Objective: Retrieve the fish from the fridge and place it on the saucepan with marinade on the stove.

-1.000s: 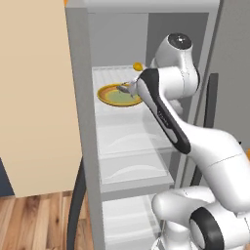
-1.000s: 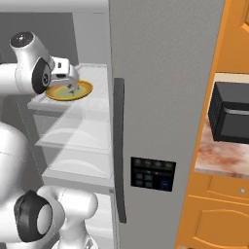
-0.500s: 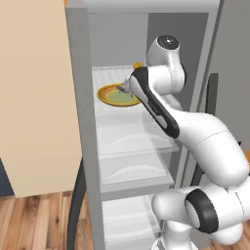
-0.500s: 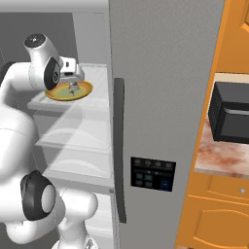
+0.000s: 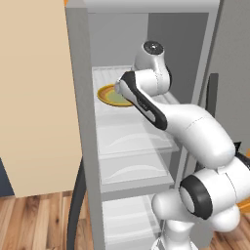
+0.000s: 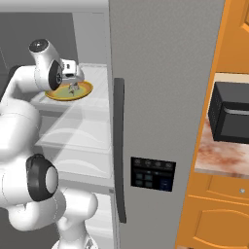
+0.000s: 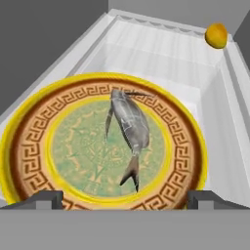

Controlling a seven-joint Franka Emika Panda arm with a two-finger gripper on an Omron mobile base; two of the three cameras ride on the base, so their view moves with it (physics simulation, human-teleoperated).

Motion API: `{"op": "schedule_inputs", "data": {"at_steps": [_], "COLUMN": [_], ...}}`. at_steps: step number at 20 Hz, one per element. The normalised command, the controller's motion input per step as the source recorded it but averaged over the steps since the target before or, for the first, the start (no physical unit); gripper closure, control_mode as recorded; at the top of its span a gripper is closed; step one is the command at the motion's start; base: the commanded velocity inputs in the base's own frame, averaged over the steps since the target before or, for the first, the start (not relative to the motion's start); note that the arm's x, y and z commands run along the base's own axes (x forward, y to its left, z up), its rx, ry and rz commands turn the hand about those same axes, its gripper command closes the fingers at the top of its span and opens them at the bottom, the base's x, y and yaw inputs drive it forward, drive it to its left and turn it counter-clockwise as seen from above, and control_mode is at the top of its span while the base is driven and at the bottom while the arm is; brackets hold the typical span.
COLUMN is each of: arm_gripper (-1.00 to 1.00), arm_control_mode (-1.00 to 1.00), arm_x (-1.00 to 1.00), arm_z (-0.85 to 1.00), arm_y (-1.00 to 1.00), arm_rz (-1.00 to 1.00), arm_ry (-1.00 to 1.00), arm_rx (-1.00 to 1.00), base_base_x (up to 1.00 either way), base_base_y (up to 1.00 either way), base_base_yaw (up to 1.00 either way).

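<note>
A: Where is the fish [image 7: 129,128]?

B: On the plate [image 7: 29,141], on a shelf [image 7: 161,49] in the fridge [image 6: 160,97]. The end effector [image 7: 125,197] hangs above it, spread wide, holding nothing.

A: How will it handle?

B: Probably light, slim and slick. I'd pinch it across the thick mid-body, not the thin tail, closing square so it can't squirt out.

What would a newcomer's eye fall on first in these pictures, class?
A small grey fish lying on a yellow patterned plate on a white fridge shelf. The open gripper hangs just above the plate, and a tiny orange ball sits in the shelf's far corner.
</note>
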Motion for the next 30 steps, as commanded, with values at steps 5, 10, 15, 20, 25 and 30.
{"op": "schedule_inputs", "data": {"at_steps": [5,10,15,20,25,30], "arm_gripper": [-1.00,-1.00,-1.00,-1.00,-1.00,-1.00], "arm_control_mode": [-1.00,-1.00,-1.00,-1.00,-1.00,-1.00], "arm_x": [0.47,0.40,0.34,0.27,0.05,-0.07], "arm_z": [0.00,-0.10,-0.19,-0.05,-0.01,0.00], "arm_y": [0.00,0.00,0.00,0.02,0.01,0.07], "arm_rz": [0.00,0.00,0.00,0.00,0.00,0.00], "arm_ry": [0.00,0.00,0.02,0.01,0.02,0.00], "arm_rx": [-0.01,-0.03,-0.03,0.00,0.00,0.00], "base_base_x": [0.00,0.00,0.00,0.00,0.00,0.00], "base_base_y": [0.00,0.00,0.00,0.00,0.00,0.00], "base_base_yaw": [0.00,0.00,0.00,0.00,0.00,0.00]}}
